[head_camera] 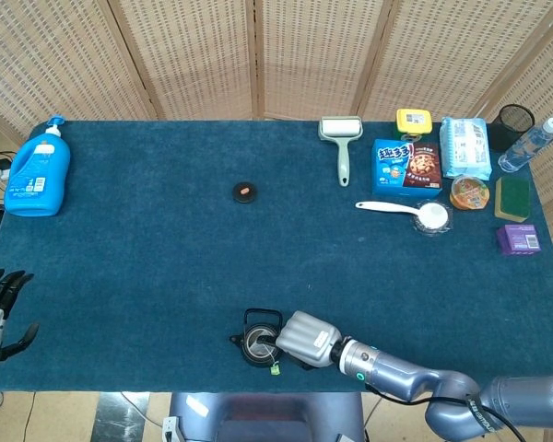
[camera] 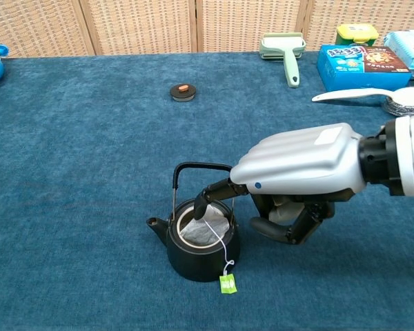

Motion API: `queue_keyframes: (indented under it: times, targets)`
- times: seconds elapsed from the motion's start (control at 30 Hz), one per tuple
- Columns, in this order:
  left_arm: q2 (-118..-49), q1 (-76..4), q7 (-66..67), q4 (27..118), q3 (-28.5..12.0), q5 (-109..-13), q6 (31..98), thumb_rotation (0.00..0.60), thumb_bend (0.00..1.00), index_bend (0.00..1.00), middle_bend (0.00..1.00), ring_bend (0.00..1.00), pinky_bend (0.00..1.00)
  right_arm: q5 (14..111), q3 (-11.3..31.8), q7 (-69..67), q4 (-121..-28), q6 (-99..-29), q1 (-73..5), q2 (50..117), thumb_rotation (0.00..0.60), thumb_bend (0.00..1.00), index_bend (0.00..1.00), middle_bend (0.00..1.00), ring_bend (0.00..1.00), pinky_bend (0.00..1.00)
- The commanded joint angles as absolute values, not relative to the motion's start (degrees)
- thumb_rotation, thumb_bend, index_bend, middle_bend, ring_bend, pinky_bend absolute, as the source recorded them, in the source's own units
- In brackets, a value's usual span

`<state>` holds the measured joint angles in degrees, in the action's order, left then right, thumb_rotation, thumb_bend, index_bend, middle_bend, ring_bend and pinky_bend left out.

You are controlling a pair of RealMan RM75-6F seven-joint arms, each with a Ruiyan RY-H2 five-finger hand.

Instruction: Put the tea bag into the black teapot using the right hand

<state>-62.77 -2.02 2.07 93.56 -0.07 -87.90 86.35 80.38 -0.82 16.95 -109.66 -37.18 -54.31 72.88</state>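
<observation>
lid (camera: 183, 91) far behind teapot (camera: 200, 241); roller (camera: 284, 50) further right.

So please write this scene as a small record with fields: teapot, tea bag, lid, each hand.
teapot: black teapot upright near table's front edge, handle up, no lid on
tea bag: tea bag inside the teapot's opening, string and green tag hanging outside
lid: lid on the cloth, far from the pot
right hand: right hand beside pot, one finger over the opening
left hand: left hand at table's edge, holding nothing

A matt black teapot (camera: 201, 249) stands on napped blue cloth (camera: 90, 179) beside the glossy silver plastic hand (camera: 297, 176).
</observation>
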Motion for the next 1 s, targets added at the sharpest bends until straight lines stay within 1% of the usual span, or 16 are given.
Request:
queue_keyframes:
  times: [0.03, 0.2, 0.47, 0.7, 1.0]
  targets:
    - [-62.81, -2.02, 1.96, 93.45, -0.07, -87.86, 86.32, 0.6, 0.37, 0.13, 0.13, 0.05, 0.11, 79.32, -1.27, 19.09, -109.76, -37.46, -54.14, 73.32, 0.6, 0.72, 0.14, 1.0, 1.0, 1.0]
    - [-62.91, -2.14, 1.94, 93.4, -0.12, -87.99, 86.32, 0.6, 0.37, 0.13, 0.13, 0.05, 0.11, 77.88, -2.24, 22.73, -109.85, -37.75, -53.9, 73.61, 0.6, 0.72, 0.14, 1.0, 1.0, 1.0]
    - [-62.92, -1.98, 1.99, 93.43, -0.07, -88.01, 86.63, 0.6, 0.36, 0.13, 0.13, 0.05, 0.11, 74.82, -2.66, 27.18, -110.02, -38.62, -53.86, 74.51, 0.6, 0.72, 0.14, 1.0, 1.0, 1.0]
    - [-62.94, -1.84, 1.54, 93.08, -0.02, -87.92, 86.76, 0.6, 0.36, 0.13, 0.13, 0.05, 0.11, 72.43, -3.05, 30.18, -109.89, -39.16, -54.11, 75.92, 0.6, 0.72, 0.14, 1.0, 1.0, 1.0]
    - [-63.15, -1.93, 1.17, 92.68, -0.06, -87.92, 86.66, 0.6, 0.37, 0.13, 0.13, 0.05, 0.11, 70.5, -3.65, 32.42, -111.51, -40.04, -54.32, 75.81, 0.6, 0.72, 0.14, 1.0, 1.0, 1.0]
